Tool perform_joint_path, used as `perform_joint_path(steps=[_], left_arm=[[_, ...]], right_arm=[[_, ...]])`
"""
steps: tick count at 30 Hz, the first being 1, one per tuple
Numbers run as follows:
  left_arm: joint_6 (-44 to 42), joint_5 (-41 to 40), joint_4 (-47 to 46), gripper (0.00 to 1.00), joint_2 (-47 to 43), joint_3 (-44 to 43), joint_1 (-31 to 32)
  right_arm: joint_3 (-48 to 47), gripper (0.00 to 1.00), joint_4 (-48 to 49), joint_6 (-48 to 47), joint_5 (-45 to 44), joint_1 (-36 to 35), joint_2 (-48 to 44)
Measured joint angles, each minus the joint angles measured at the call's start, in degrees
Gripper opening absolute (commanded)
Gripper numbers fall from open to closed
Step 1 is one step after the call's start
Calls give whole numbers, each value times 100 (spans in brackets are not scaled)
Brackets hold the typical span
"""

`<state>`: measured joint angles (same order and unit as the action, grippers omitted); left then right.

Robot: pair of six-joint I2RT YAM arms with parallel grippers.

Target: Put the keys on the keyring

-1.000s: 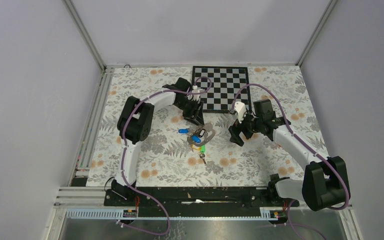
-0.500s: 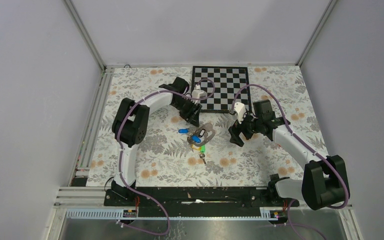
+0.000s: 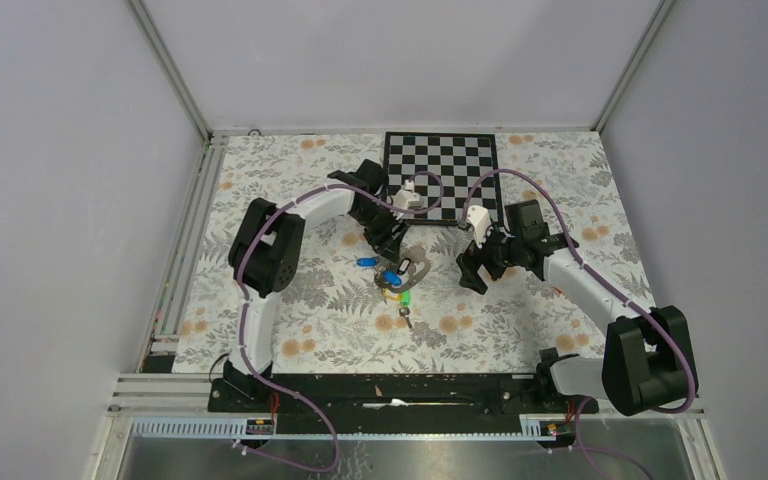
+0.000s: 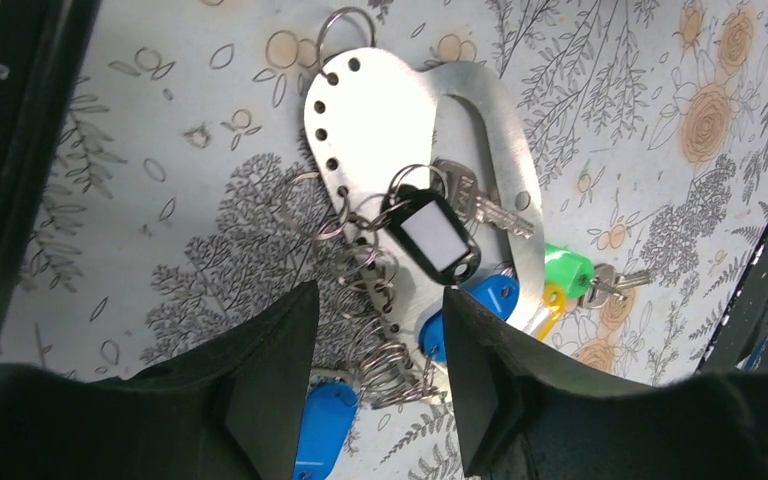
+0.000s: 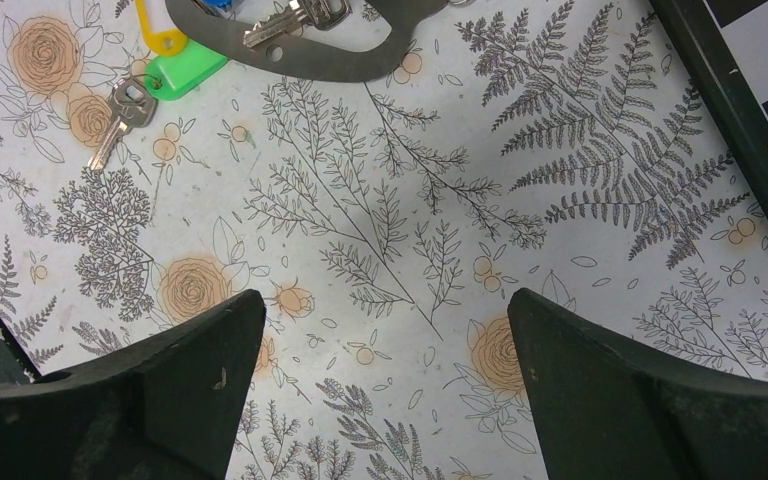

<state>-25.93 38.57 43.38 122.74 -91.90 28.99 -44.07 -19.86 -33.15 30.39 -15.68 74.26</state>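
A flat silver plate (image 4: 370, 110) lies on the floral mat, with several thin silvery keyrings (image 4: 385, 355) threaded through holes along its edge. Around it lie the keys: a blue-headed one (image 4: 490, 300) on the plate, another blue one (image 4: 325, 425) beside my left finger, a green one (image 4: 567, 270), a yellow one (image 4: 550, 300) and a bare silver key (image 4: 495, 205). My left gripper (image 4: 380, 300) hovers open over the ring cluster, its jaws on either side without touching. My right gripper (image 5: 385, 330) is open and empty over bare mat, right of the plate (image 3: 418, 262).
A black tag with a white window (image 4: 430, 235) rests on the plate. A chessboard (image 3: 442, 175) lies at the back of the mat. A loose silver key (image 5: 120, 110) lies by the green head (image 5: 185, 70). Dark frame rails border the mat.
My left arm's wrist has mainly turned in place over the far end of the plate. The right arm has barely moved. The keys and plate lie as before.
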Motion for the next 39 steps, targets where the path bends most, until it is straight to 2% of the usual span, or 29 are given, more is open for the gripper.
perform_joint_path(steps=[16, 21, 24, 31, 35, 39], left_arm=[[284, -634, -566, 47, -46, 177, 348], [376, -863, -881, 38, -166, 389, 442], [413, -946, -988, 28, -181, 433, 487], [485, -992, -1054, 18, -195, 479, 496], [490, -986, -953, 19, -212, 479, 496], [468, -946, -758, 28, -249, 479, 483]], right_arm=[[0, 99, 0, -2, 4, 0, 4], [0, 99, 0, -2, 4, 0, 4], [0, 99, 0, -2, 4, 0, 4], [0, 99, -2, -2, 4, 0, 35], [0, 99, -7, -2, 7, 0, 76], [0, 99, -13, -2, 4, 0, 92]])
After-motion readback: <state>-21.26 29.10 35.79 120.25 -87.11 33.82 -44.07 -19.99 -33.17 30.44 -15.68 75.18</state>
